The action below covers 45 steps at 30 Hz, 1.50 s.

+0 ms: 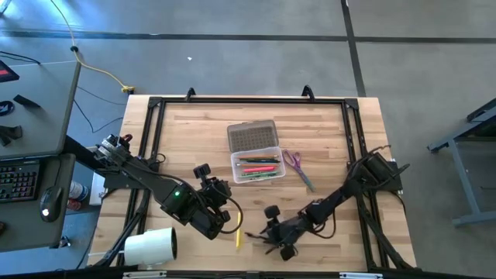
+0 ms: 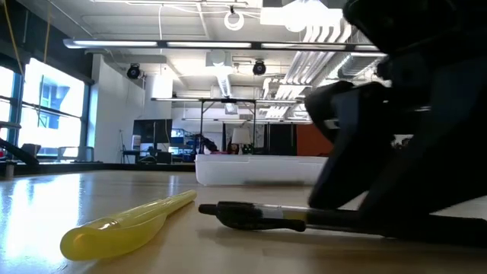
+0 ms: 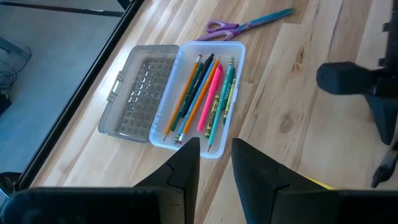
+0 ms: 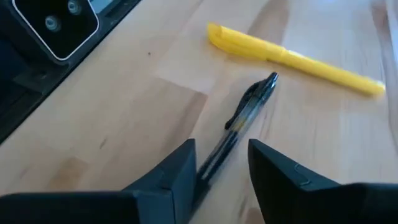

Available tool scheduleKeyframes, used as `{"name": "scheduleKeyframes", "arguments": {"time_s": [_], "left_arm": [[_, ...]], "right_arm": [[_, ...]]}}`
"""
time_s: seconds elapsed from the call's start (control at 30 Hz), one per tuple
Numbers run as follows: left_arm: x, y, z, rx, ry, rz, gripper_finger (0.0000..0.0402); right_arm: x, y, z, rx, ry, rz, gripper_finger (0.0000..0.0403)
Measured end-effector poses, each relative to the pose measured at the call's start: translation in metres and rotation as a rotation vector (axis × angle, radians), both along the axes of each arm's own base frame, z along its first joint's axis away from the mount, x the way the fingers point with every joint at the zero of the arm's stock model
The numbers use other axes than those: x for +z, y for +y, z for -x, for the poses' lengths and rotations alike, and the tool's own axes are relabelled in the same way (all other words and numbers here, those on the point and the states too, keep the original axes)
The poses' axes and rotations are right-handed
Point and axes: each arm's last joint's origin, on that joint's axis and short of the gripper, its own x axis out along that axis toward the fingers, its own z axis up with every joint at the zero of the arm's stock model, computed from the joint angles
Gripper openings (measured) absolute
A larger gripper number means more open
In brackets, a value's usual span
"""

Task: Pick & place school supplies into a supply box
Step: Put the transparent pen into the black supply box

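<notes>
The supply box (image 1: 257, 165) lies open mid-table, its ribbed lid (image 3: 140, 90) folded flat beside it. Inside are several school supplies: orange, green, pink and dark pencils and pens (image 3: 205, 93). Purple-handled scissors (image 1: 298, 167) lie on the table right of the box. Near the front edge lie a yellow marker (image 4: 292, 57) and a dark pen (image 4: 249, 106). My right gripper (image 4: 222, 155) is low at the table and open, with the pen's near end running between its fingers. My left gripper (image 3: 216, 152) hangs above the table, open, nothing between its fingers. My right gripper stands astride the dark pen's near end (image 4: 214, 152), slanting down along the pen. The pen lies flat on the table, close to one finger (image 4: 180, 168); I cannot tell whether that finger touches it.
A big white roll (image 1: 151, 246) lies at the front left corner. A black frame (image 1: 248, 99) runs along the table's far edge and both sides. Bare wood lies between the box and the front edge.
</notes>
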Motion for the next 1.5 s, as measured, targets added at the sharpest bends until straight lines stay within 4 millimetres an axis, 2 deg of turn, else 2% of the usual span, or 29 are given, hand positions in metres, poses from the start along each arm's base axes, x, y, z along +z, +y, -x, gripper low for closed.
{"name": "scheduleKeyframes", "arguments": {"time_s": [0.23, 0.53, 0.77, 0.9, 1.0, 1.07, 1.17, 1.3, 1.4, 1.5], "left_arm": [[0.000, 0.000, 0.000, 0.000, 0.000, 0.000, 0.0127], [0.000, 0.000, 0.000, 0.000, -0.003, 0.002, 0.0127], [0.001, -0.001, -0.001, -0.001, -0.016, 0.012, 0.0127], [0.000, -0.001, -0.001, -0.001, -0.015, 0.012, 0.0127], [0.000, -0.001, -0.001, 0.000, -0.017, 0.010, 0.0127], [0.001, -0.001, -0.001, 0.003, -0.022, 0.003, 0.0127], [0.001, -0.001, -0.002, 0.008, -0.034, -0.010, 0.0127], [0.001, 0.000, -0.002, 0.013, -0.042, -0.021, 0.0127], [0.001, 0.000, -0.002, 0.013, -0.041, -0.022, 0.0127], [0.001, 0.000, -0.002, 0.010, -0.036, -0.016, 0.0127]], "right_arm": [[-0.003, 0.020, 0.019, -0.126, 0.013, -0.029, 0.0120], [-0.013, 0.035, 0.041, -0.319, 0.048, -0.047, 0.0097], [-0.030, 0.041, 0.048, -0.349, 0.019, 0.009, 0.0064], [-0.029, 0.041, 0.048, -0.351, -0.021, 0.042, 0.0025], [-0.022, 0.040, 0.042, -0.344, -0.138, 0.123, 0.0013], [-0.014, 0.034, 0.035, -0.339, -0.228, 0.255, 0.0020], [0.010, 0.020, 0.020, -0.340, -0.339, 0.518, 0.0033], [0.031, -0.011, 0.001, -0.338, -0.327, 0.842, 0.0029], [0.047, -0.043, -0.017, -0.333, -0.289, 0.888, 0.0020], [0.048, -0.079, -0.031, -0.275, -0.212, 0.779, 0.0020]]}}
